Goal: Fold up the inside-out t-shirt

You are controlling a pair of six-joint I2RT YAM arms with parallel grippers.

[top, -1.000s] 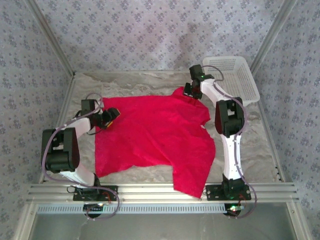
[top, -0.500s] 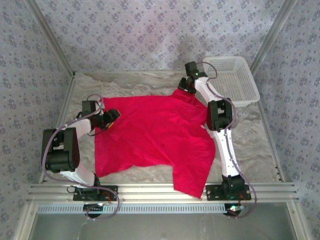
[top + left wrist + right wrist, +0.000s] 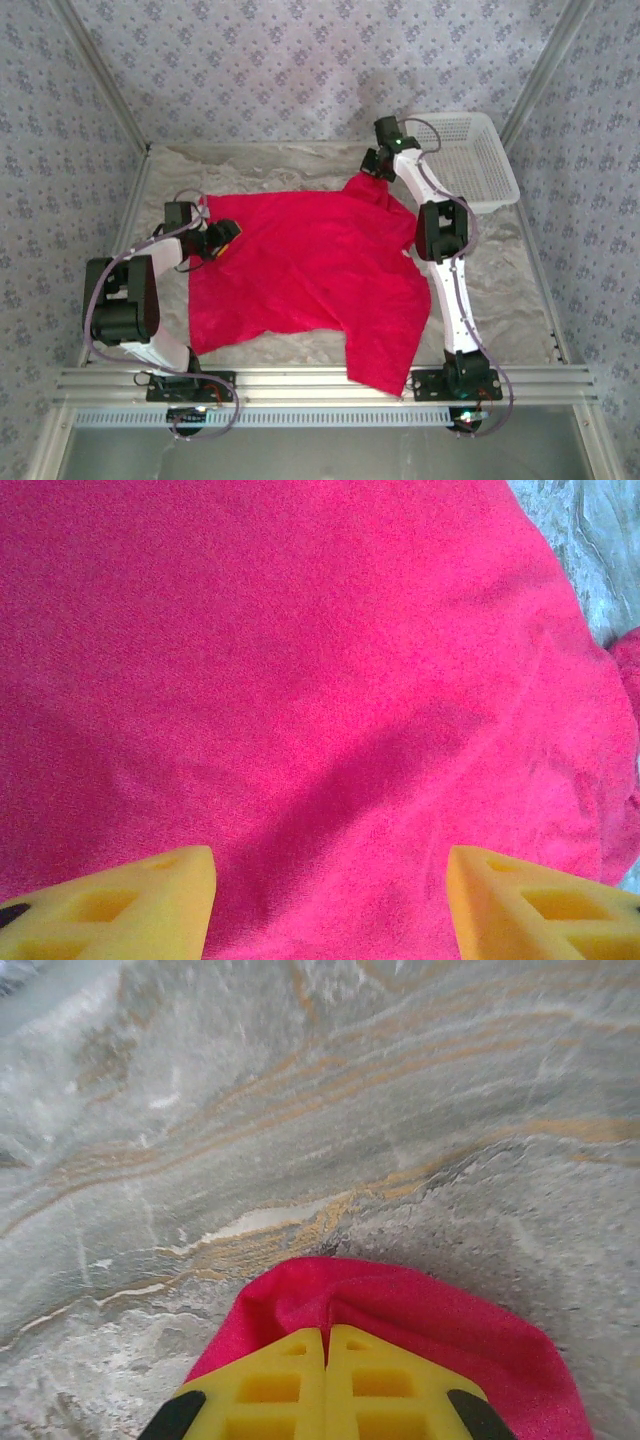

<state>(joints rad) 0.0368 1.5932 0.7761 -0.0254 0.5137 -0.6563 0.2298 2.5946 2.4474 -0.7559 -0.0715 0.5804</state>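
Note:
The inside-out t-shirt (image 3: 310, 270) is bright red and lies spread flat on the marbled table, its near right corner reaching the front rail. At the shirt's far right corner, my right gripper (image 3: 373, 173) is shut on a fold of the red cloth. In the right wrist view the yellow fingertips (image 3: 327, 1332) meet with the t-shirt (image 3: 430, 1305) pinched between them. My left gripper (image 3: 224, 239) hovers open over the shirt's left edge. Its view shows two yellow fingers (image 3: 130, 905) standing wide apart above the flat t-shirt (image 3: 300, 660), with the left gripper (image 3: 330, 880) holding nothing.
A white slatted basket (image 3: 500, 165) stands at the back right corner, close behind the right arm. Bare marbled table (image 3: 270, 165) lies beyond the shirt. Patterned walls close in the sides, and an aluminium rail (image 3: 320, 380) runs along the front.
My right gripper moved a little toward the far corner of the shirt and closed on the cloth there. The left gripper stayed put, its jaws narrowing slightly.

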